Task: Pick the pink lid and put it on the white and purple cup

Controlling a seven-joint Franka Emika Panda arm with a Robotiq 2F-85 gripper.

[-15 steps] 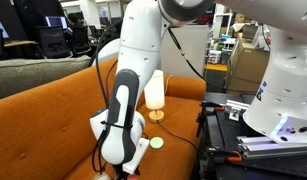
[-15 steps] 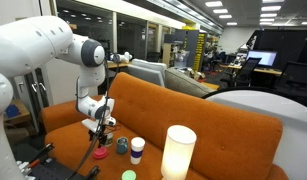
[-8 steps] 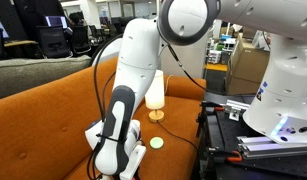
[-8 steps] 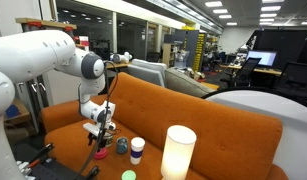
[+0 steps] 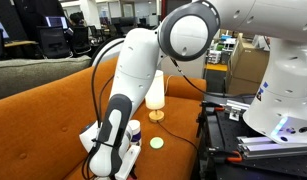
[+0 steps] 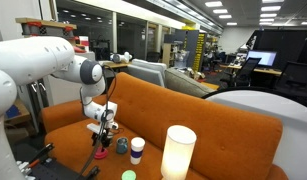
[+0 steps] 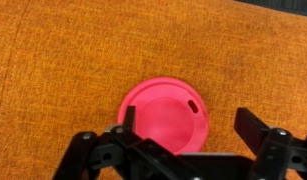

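Note:
The pink lid [image 7: 165, 112] lies flat on the orange sofa seat, right under my gripper [image 7: 191, 125]. The gripper is open and empty, with its left finger over the lid's left edge and its right finger off to the lid's right. In an exterior view the gripper [image 6: 102, 128] hangs a little above the lid [image 6: 98, 155]. The white and purple cup [image 6: 137, 149] stands upright further along the seat; it also shows beside my arm in an exterior view [image 5: 134, 128].
A squat grey-teal cup [image 6: 121, 146] stands between the lid and the white and purple cup. A lit white lamp [image 6: 178, 152] and a pale flat disc [image 5: 157, 143] are on the seat. Black equipment [image 5: 228, 130] borders the sofa.
My arm has swung and its elbow has dropped. The gripper has stayed over the pink lid, still open. The lid and the cups have not moved.

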